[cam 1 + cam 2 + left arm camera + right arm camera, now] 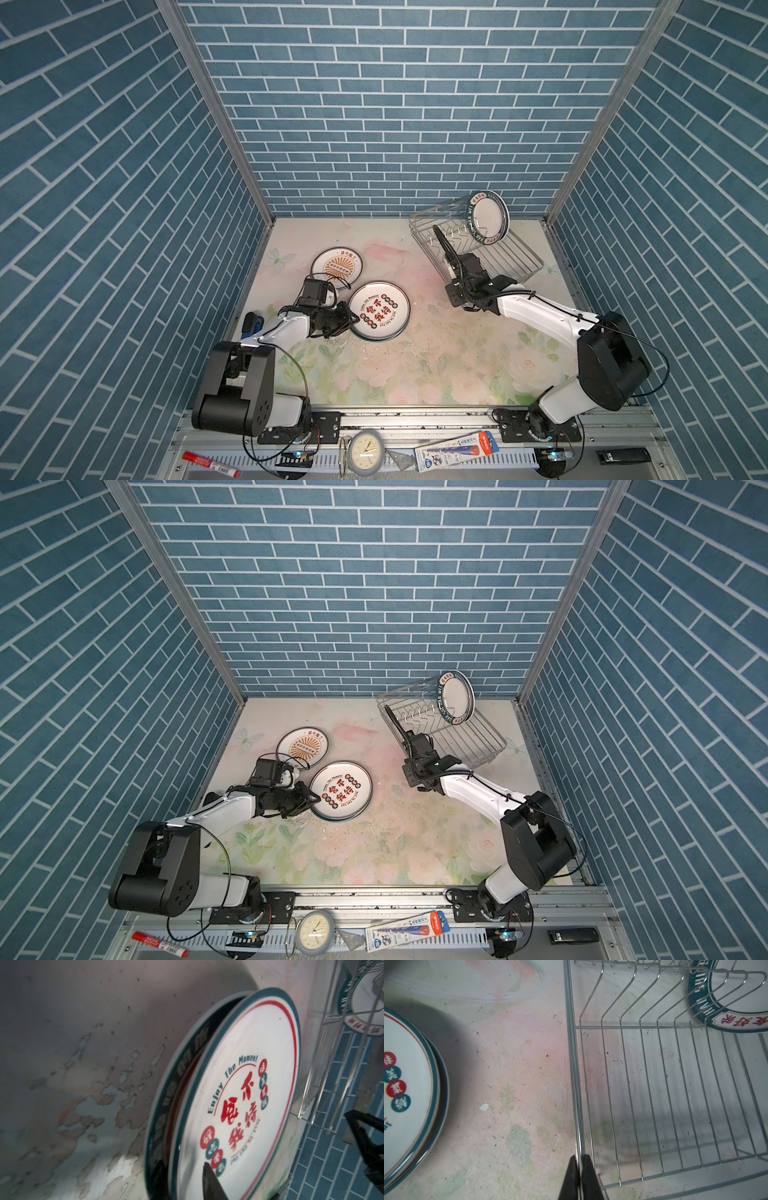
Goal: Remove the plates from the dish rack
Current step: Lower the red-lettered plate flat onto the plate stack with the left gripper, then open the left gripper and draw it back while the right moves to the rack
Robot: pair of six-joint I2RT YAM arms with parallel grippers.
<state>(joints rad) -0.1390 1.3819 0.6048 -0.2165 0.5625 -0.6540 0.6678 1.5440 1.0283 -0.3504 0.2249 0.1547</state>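
Since left claw [354, 321] is parted with top plate [379, 309] just ahead, pull back level without nudging; right claw [579, 1159] clenches dish rack [572, 1053] rim.

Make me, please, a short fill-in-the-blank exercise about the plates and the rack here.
1. The red-lettered plate reads "Enjoy The ____".
2. In both top views the dish rack stands at the back ____ corner of the table.
3. The right gripper is shut on the rack's rim, not on a ____.
Missing: Moment; right; plate.
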